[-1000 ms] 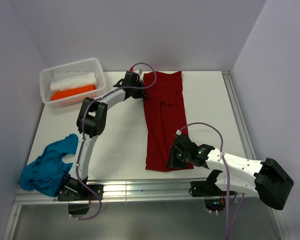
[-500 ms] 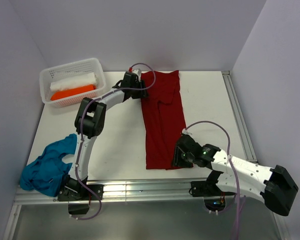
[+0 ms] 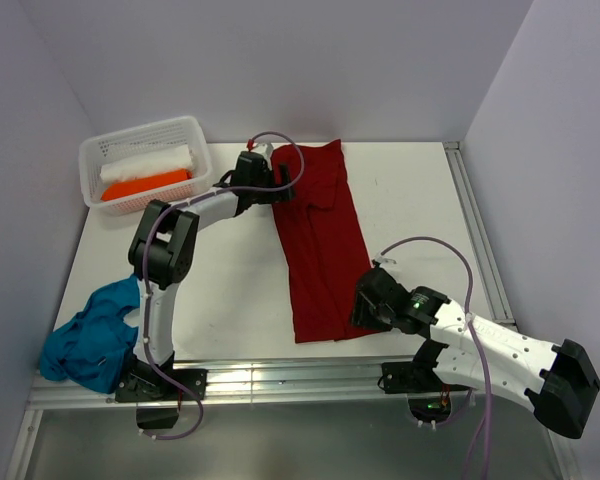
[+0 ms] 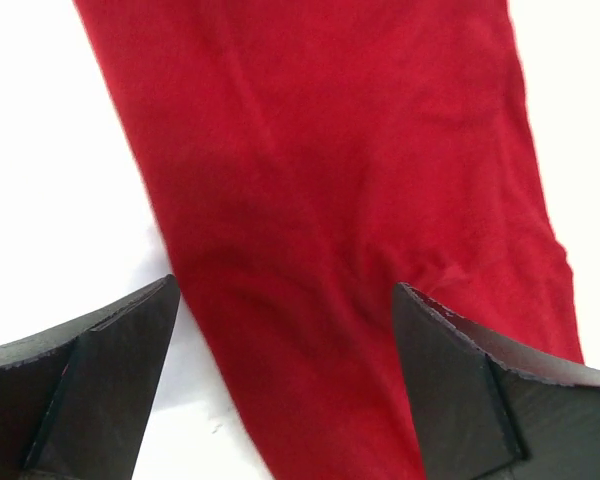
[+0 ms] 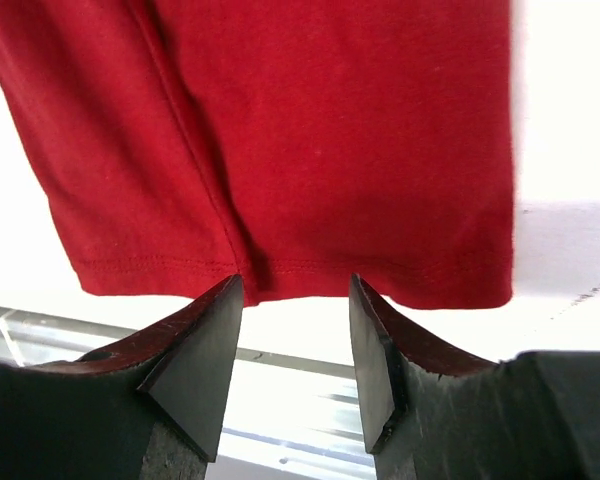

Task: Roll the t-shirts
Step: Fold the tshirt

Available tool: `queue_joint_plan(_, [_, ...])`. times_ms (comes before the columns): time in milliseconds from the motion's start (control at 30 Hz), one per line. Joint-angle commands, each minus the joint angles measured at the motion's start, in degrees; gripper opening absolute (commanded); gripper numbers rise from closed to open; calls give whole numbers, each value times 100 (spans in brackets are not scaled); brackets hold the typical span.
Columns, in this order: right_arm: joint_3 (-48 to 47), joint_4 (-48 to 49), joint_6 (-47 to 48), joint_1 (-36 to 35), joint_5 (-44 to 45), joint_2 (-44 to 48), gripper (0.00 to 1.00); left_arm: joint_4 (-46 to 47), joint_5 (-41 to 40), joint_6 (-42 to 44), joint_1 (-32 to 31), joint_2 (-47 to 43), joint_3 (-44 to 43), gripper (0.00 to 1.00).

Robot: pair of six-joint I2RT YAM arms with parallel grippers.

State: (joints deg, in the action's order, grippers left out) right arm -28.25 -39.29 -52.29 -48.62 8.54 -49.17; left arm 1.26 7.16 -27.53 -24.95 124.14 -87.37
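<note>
A dark red t-shirt [image 3: 320, 240] lies flat on the white table as a long folded strip, slanting from far centre to the near edge. My left gripper [image 3: 278, 190] is at its far left end. In the left wrist view that gripper [image 4: 285, 285] stands wide open above the red cloth [image 4: 320, 150], holding nothing. My right gripper [image 3: 365, 305] is at the strip's near right corner. In the right wrist view it [image 5: 295, 280] is open, with the shirt's hem [image 5: 310, 270] just beyond the fingertips. A teal-blue t-shirt [image 3: 95, 335] lies in a heap at the near left.
A white perforated basket [image 3: 140, 133] stands at the far left, holding a white roll [image 3: 145, 160] and an orange roll [image 3: 145, 185]. An aluminium rail [image 3: 280, 380] runs along the table's near edge. Purple walls close in the left, back and right.
Both grippers have opened and let go of the red t-shirt. The strip's far end swung left with the left gripper; the right gripper drew back slightly right of the near hem.
</note>
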Motion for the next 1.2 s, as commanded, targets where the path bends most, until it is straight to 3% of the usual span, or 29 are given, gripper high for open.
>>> queue_joint_plan(0, [-313,-106,-106,-34,386,56,54,446,-127,142,-71,-373,-34,93])
queue_joint_plan(167, [-365,35,-202,-34,701,4,52,587,-311,72,-63,-470,151,93])
queue_joint_plan(300, [-593,-140,-360,-7,1167,-330,52,-195,-496,-7,-63,145,-656,92])
queue_joint_plan(400, [-717,-351,-659,63,1528,-559,58,-678,-497,-77,-28,611,-1281,91])
queue_joint_plan(733, [-585,754,-299,292,1001,-2139,48,-996,-303,-130,183,1341,-2205,90])
queue_joint_plan(933, [-234,1362,-317,257,474,-2519,45,-1285,-329,-60,210,1762,-2793,90])
queue_joint_plan(1167, [-198,1740,-807,-410,105,-2869,44,-1295,-312,-33,254,1983,-3128,90])
